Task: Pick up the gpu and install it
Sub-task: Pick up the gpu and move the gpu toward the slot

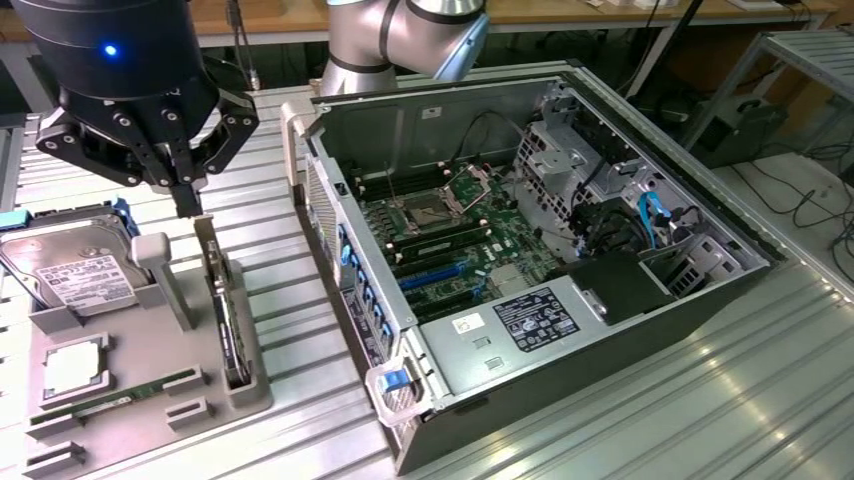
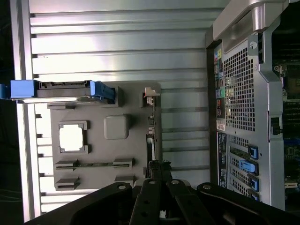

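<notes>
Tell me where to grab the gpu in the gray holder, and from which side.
Pinch the gpu by its top edge, coming straight down from above. It stands on edge in a slot of the gray holder, so only that thin upper edge stands free.

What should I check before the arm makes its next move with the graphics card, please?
1. Gripper lined up with the graphics card: ok, it sits at the card's upper end.
2. Gripper closed: ok, the fingers are together.
3. Card truly pinched: no, the fingers are shut on nothing.
4. Card seated in the gray holder: ok, it stands on edge in its slot.
5. Computer case open: ok, its side is off and the board is exposed.
6. Blue slots on the board free: ok, they look empty.
</notes>
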